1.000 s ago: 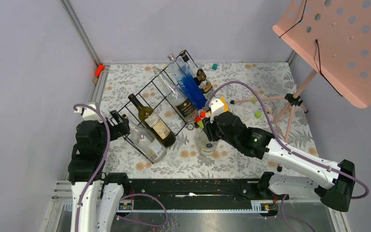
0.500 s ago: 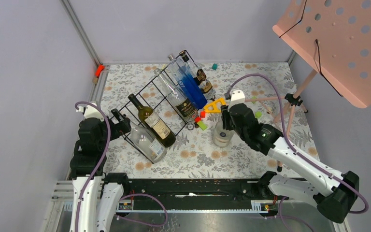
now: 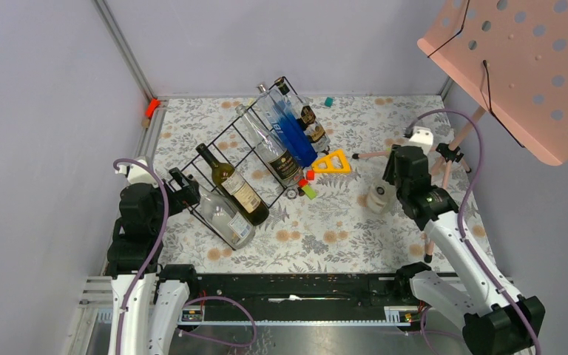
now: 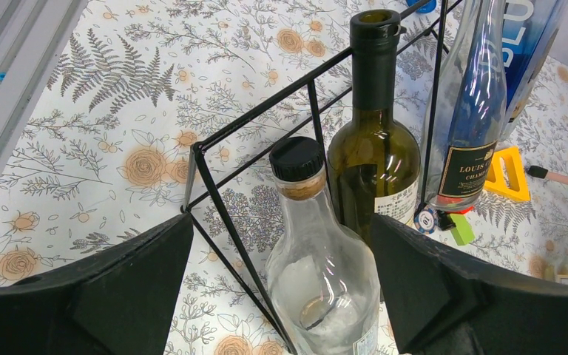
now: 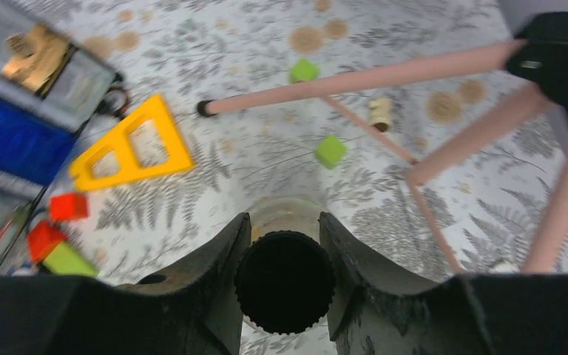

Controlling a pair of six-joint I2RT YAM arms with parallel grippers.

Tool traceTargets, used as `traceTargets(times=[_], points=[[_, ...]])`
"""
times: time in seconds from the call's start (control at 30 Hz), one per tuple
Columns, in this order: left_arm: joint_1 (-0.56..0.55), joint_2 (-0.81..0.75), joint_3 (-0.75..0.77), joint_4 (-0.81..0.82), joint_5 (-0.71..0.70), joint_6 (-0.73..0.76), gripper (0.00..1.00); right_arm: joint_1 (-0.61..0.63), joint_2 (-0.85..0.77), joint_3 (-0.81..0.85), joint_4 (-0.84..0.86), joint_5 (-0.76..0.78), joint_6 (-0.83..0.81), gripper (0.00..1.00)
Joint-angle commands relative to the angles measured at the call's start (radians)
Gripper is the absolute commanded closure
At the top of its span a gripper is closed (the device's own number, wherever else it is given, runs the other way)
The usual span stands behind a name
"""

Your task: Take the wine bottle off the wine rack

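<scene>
The bottle [image 3: 376, 198] is pinched upright at its neck by the right gripper [image 5: 284, 222], well right of the rack [image 3: 225, 126].

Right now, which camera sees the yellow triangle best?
The right wrist view: the yellow triangle is big and whole, with its cut-outs plain, though slightly blurred. The top external view shows the triangle whole but small. The left wrist view shows just a small piece near its right edge.
</scene>
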Motion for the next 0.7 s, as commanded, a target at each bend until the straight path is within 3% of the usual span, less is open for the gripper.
traceTargets(times=[0.0,0.27,0.33,0.4,0.47,0.67], points=[[0.001,-0.003,-0.007,0.057,0.003,-0.013,0.01,-0.117,-0.021,-0.010,-0.079,0.081,0.063,0.99],[0.001,-0.004,-0.009,0.058,0.002,-0.014,0.01,-0.187,-0.025,-0.020,-0.106,0.072,0.100,0.94],[0.001,-0.003,-0.010,0.060,0.002,-0.015,0.01,-0.187,-0.021,-0.012,-0.106,0.066,0.103,0.86],[0.001,0.000,-0.010,0.061,-0.001,-0.017,0.01,-0.187,-0.018,-0.005,-0.103,0.053,0.107,0.70],[0.001,0.007,-0.009,0.057,-0.011,-0.021,0.01,-0.187,-0.018,0.001,-0.091,0.031,0.101,0.61],[0.001,0.003,-0.007,0.052,-0.015,-0.020,0.01,-0.186,-0.015,0.023,-0.076,0.006,0.094,0.47]])
